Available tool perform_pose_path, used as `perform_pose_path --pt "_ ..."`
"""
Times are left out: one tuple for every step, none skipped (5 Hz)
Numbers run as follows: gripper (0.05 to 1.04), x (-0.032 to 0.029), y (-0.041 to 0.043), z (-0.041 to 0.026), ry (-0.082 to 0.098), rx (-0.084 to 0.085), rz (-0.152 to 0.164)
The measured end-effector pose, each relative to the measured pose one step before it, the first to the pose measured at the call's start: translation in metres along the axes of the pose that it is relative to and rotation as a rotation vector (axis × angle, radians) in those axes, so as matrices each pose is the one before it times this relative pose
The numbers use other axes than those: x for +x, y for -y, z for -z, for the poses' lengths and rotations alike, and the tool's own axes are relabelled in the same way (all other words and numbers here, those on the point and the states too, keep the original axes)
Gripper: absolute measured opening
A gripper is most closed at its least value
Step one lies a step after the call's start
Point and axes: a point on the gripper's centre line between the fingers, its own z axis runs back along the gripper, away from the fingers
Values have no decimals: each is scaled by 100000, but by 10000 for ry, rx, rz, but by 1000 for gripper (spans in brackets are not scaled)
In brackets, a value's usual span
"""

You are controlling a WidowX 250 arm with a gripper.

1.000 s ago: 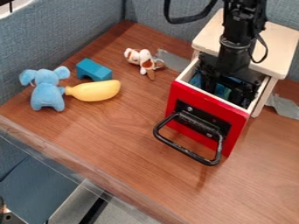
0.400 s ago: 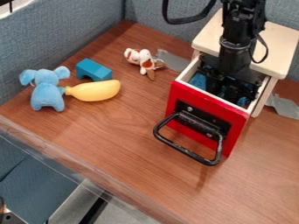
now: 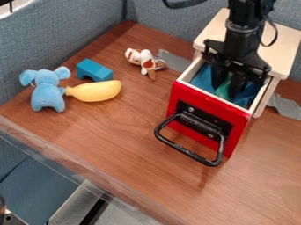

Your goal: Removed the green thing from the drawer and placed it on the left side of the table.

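The gripper (image 3: 225, 91) hangs down into the open drawer (image 3: 181, 94) at the far right, its 2 fingers a little apart and closed on the green thing (image 3: 222, 91), which is between them inside the drawer. Blue material (image 3: 203, 80) lies around it. On the table (image 3: 138, 145), to the left, a blue plush toy (image 3: 47, 93) touches a yellow toy (image 3: 96, 91), with a blue block (image 3: 93, 70) just beyond; a brown-and-white plush (image 3: 144, 60) lies farther right.

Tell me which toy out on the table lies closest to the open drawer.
The white-and-brown plush, next to the grey tape. The yellow banana, blue block and blue plush all lie farther from the drawer.
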Motion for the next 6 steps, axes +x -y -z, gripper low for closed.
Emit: perform_pose_path --pt "394 153 203 -946 188 -79 -12" --pt "394 167 311 -935 200 -73 43" --pt "394 50 311 -1172 156 -90 14" --pt "394 441 337 -1536 288 -45 -43" --pt "394 77 289 -2586 537 -46 -123" --pt "394 -1920 -1792 -693 -61 138 -607"
